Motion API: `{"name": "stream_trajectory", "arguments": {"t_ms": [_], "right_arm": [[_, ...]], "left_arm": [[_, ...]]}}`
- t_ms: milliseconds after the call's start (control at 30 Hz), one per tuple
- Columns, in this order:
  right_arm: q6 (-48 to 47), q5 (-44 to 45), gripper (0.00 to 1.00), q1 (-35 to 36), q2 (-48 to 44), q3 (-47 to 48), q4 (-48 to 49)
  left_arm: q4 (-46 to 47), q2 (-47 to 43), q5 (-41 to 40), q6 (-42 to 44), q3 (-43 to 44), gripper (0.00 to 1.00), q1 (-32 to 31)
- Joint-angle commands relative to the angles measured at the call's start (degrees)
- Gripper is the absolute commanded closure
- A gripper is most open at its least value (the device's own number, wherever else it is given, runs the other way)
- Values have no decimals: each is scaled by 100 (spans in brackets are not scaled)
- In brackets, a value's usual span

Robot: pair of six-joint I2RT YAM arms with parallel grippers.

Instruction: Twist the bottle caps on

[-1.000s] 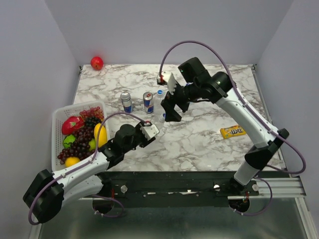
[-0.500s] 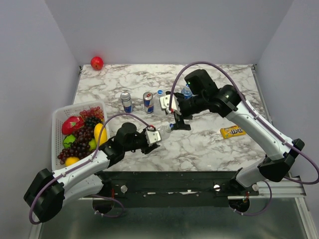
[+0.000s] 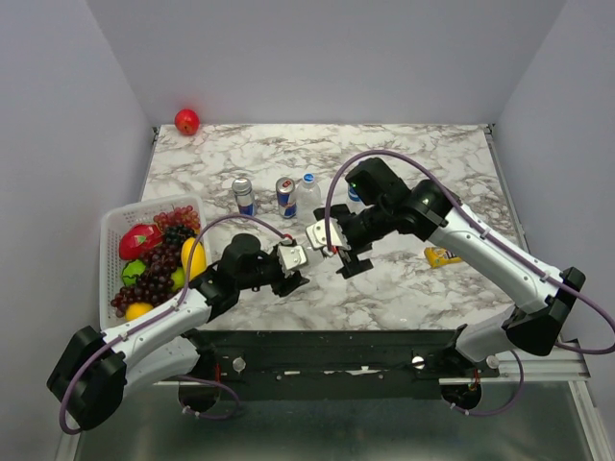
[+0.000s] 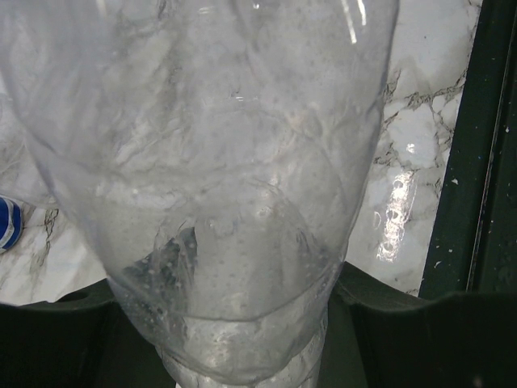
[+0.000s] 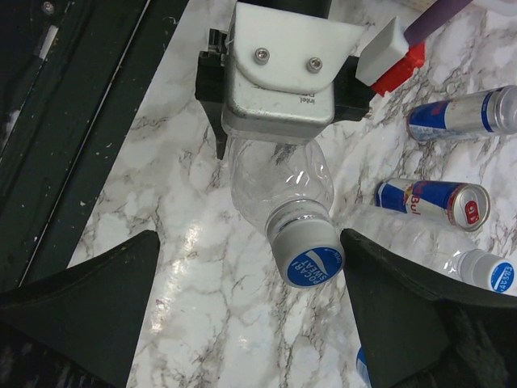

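Your left gripper (image 3: 298, 267) clamps 1 clear bottle (image 5: 275, 182) low over the marble table (image 5: 194, 275), long axis aimed at your right gripper (image 5: 249, 236), whose released, wide-spread jaws flank its blue cap (image 5: 314, 265) (already seated).

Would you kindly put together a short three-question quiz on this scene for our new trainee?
1. True or false: the left tool is open and empty.
2. What colour is the cap on the bottle held in that tool? A) blue B) red C) white
3. How many drink cans stand on the table in the top view?
Key: 1. False; it is shut on the clear bottle. 2. A. 3. Two.
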Motion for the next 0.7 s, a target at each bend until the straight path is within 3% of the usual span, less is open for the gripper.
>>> {"name": "stream_trajectory", "arguments": {"t_ms": [0, 367, 567, 667], "right_arm": [[-39, 201, 1, 38, -131, -170, -36], [506, 921, 0, 30, -148, -302, -483], [1244, 1668, 0, 12, -228, -636, -449], [1717, 1661, 0, -223, -113, -103, -326]], "left_arm": [[347, 0, 224, -440, 275, 100, 57], [813, -141, 154, -1320, 310, 100, 399], [980, -123, 320, -1329, 240, 100, 399], [771, -88, 443, -1067, 231, 100, 391]]}}
